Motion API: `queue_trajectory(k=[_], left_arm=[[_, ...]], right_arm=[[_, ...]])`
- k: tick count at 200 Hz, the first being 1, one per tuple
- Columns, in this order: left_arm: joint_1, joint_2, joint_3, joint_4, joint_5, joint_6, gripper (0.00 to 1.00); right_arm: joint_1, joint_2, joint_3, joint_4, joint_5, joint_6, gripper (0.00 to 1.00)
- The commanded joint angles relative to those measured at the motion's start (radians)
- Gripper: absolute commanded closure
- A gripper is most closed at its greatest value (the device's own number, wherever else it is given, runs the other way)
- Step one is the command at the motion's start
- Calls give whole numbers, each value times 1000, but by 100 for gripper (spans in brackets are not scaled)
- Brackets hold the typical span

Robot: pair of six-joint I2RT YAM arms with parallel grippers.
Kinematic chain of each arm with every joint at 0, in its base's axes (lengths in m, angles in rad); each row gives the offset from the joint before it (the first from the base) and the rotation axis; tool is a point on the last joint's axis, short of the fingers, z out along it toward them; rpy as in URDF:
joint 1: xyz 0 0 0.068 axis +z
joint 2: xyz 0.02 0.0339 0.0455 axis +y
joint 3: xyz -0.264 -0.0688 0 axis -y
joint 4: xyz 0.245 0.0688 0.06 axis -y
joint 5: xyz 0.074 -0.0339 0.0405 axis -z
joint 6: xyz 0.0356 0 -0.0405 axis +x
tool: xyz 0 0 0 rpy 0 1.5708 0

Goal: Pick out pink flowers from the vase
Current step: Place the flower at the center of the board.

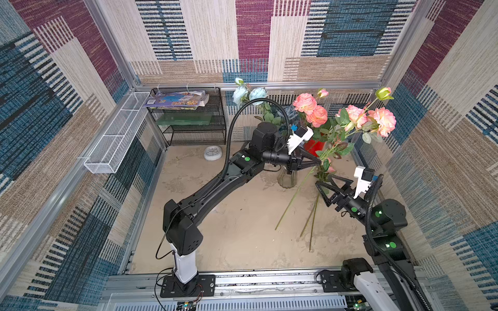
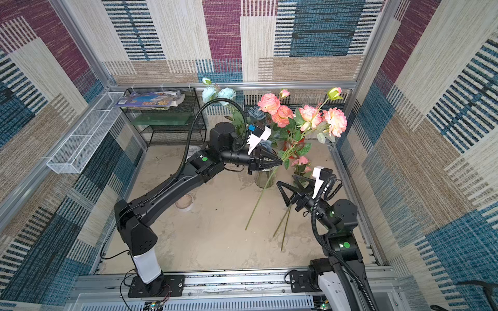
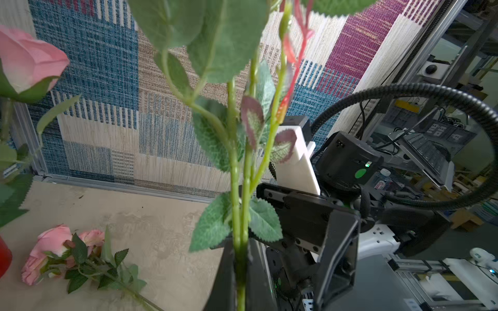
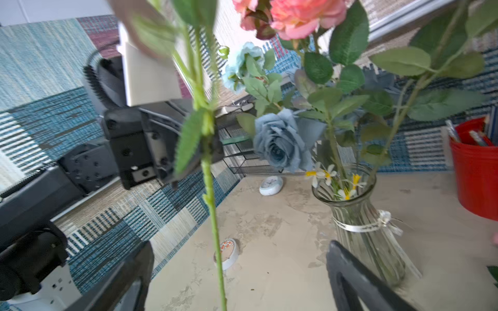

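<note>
My left gripper (image 1: 320,161) (image 3: 240,258) is shut on the green stem of a pink flower spray (image 1: 358,117) (image 2: 312,115). The spray hangs clear of the vase, and its stem (image 1: 291,204) slants down toward the table. My right gripper (image 1: 322,180) (image 4: 239,245) is open, with that stem (image 4: 215,229) running between its jaws without touching them. The clear ribbed vase (image 1: 285,180) (image 4: 361,223) stands behind the left gripper. It holds dusty-blue roses (image 4: 280,140), and more pink roses (image 1: 310,109) rise above it. Other pink flowers (image 3: 51,242) (image 1: 330,168) lie on the table.
A red cup (image 1: 314,146) (image 4: 474,167) stands beside the vase. A tape roll (image 2: 184,202) and a small white clock (image 1: 213,153) lie on the table. A black wire rack (image 1: 188,115) is at the back left, with a white mesh basket (image 1: 116,134) on the wall.
</note>
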Motion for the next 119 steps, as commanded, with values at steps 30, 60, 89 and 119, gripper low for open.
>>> queue_trajectory(k=[30,60,89,119], left_arm=[[0,18,-15,159,59,-113,100],[0,23,-27,198,75,-157,100],[0,16,-45,201,76,-162,100],[0,-3,-66,196,62,-145,100]], right_arm=[[81,82,8,107,23,2,21],[132,128,9,119,73,-15,27],[164,172,28,147,97,-21,47],[187,210,61,143,107,-27,81]])
